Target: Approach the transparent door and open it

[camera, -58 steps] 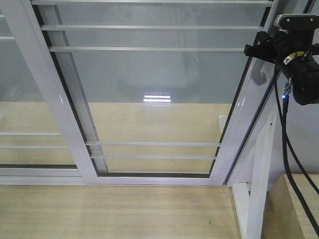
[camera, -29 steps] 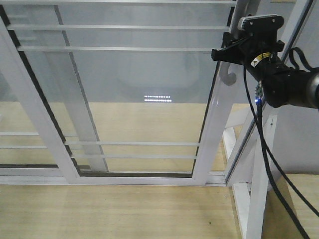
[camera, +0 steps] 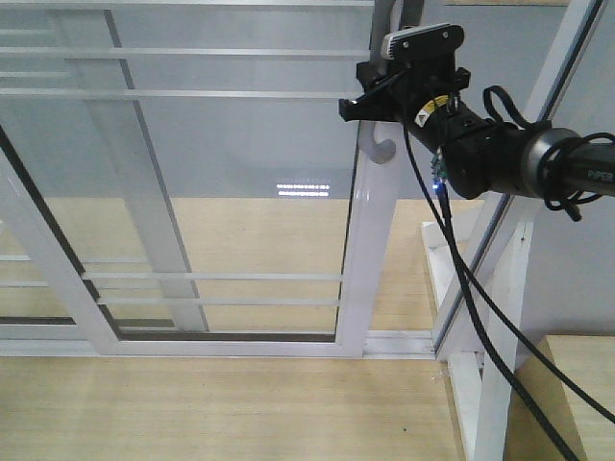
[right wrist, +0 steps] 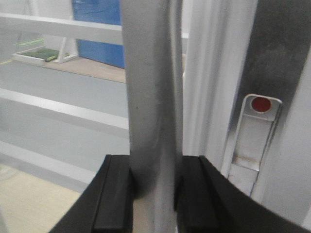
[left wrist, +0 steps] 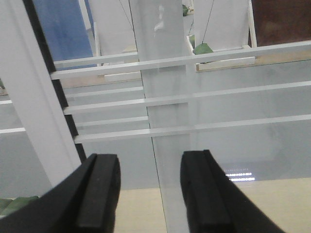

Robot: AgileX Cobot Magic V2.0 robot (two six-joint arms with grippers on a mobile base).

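While the left end effector [left wrist: 146,189] is held wide, the handle [right wrist: 150,97] of the door [camera: 373,259] is clamped by the right end effector [right wrist: 154,194].

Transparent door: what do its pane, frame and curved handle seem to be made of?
Clear pane: glass, perhaps plastic; it shows a bright reflection. White frame: probably painted metal, smooth and slightly glossy. Curved silver-grey handle: matte metal with a dull sheen, perhaps aluminium.
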